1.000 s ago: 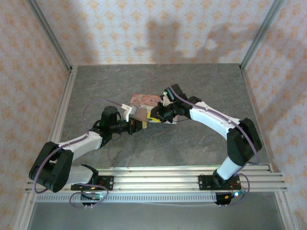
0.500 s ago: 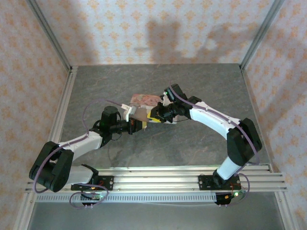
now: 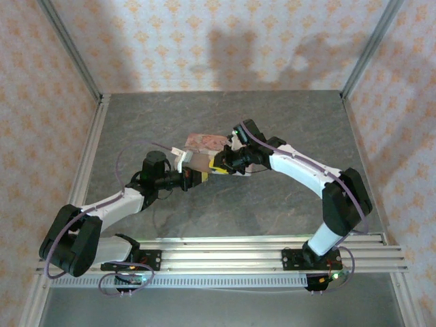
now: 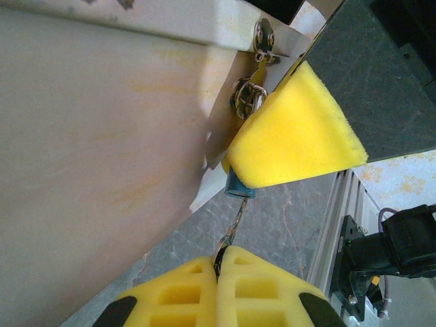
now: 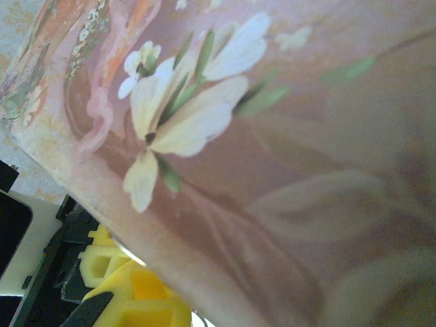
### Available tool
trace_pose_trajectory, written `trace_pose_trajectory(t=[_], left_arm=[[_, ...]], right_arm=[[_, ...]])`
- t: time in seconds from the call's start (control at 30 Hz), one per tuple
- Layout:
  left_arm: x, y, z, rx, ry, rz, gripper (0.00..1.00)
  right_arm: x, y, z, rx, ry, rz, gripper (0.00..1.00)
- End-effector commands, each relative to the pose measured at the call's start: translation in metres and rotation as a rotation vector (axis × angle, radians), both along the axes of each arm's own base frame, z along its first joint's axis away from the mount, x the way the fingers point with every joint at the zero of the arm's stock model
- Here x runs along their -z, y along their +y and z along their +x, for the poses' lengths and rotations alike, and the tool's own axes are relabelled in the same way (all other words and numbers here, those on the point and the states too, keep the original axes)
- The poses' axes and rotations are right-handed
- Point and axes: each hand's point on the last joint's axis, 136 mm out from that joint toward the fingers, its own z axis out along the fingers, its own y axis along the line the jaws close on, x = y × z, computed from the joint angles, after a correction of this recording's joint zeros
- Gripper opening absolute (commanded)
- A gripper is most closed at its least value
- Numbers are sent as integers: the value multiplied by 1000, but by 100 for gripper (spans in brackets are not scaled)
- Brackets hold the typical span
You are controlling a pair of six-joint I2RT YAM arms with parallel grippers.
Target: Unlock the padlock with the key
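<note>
The pink illustrated tin [image 3: 204, 144] sits mid-table, and both grippers meet at its near left corner. My left gripper [image 4: 221, 262] is shut on the key [image 4: 235, 221], whose shaft runs up into the small teal padlock [image 4: 238, 189]. Most of the padlock is hidden under a yellow foam finger [image 4: 293, 133] of my right gripper [image 3: 219, 165], which pinches it beside the tin's metal hasp [image 4: 262, 37] and ring [image 4: 248, 95]. From above, the left gripper [image 3: 197, 178] sits just below-left of the right one. The tin's flowered lid [image 5: 272, 136] is close up in the right wrist view.
The aluminium rail [image 3: 225, 248] with both arm bases runs along the near edge. Frame posts and patterned walls close in the grey stone-look table [image 3: 286, 116] on three sides. Yellow foam [image 5: 129, 293] peeks past the tin's edge in the right wrist view.
The left arm's elbow has sunk slightly toward the near left. Both grippers stay at the tin's corner with their holds unchanged.
</note>
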Motion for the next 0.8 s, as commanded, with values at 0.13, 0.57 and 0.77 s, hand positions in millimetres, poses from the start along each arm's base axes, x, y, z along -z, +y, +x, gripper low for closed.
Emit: trace_pose_trajectory(t=[0.13, 0.57, 0.77], left_arm=[[-16, 2, 12, -72, -54, -43, 0], [-14, 12, 13, -141, -55, -32, 0], [-4, 15, 5, -126, -42, 24, 0]], right_arm=[[-20, 12, 3, -13, -64, 83, 0], [-20, 13, 3, -11, -64, 83, 0], [-24, 13, 6, 4, -80, 82, 0]])
